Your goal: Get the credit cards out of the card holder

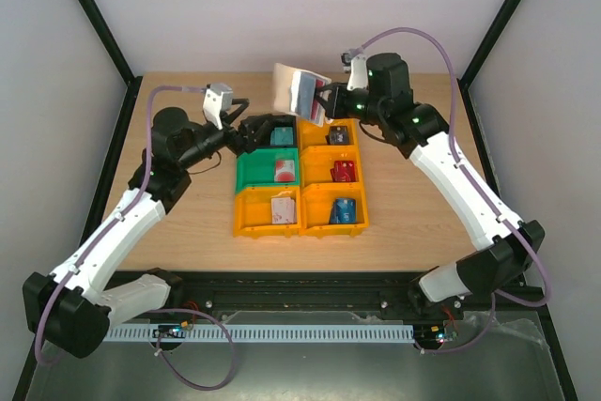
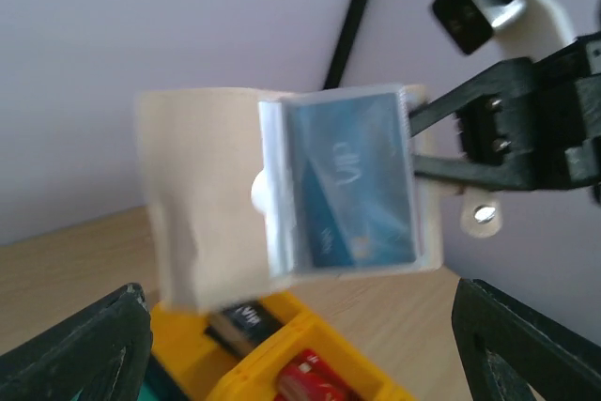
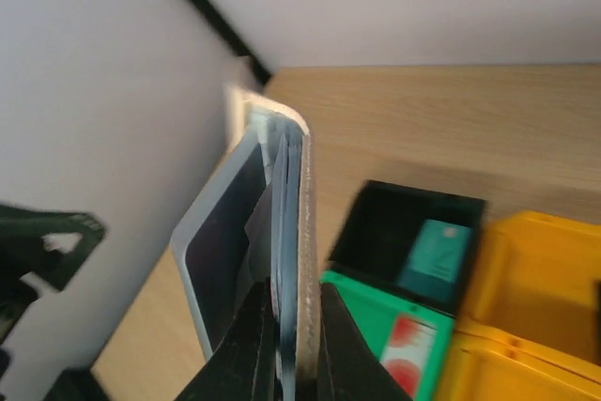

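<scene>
Matt wood-grain table [image 1: 188, 232], glossy plastic bins [image 1: 319, 225], card holder [image 2: 197, 176] with clear shiny plastic pockets.

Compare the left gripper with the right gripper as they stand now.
The left gripper is open with nothing between its fingers; the right gripper is shut on the edge of the card holder. The left gripper sits by the black bin at the bins' far left; the right gripper reaches in from the right, with the card holder lifted off the table. Both are black, two-fingered and point toward the card holder.
</scene>
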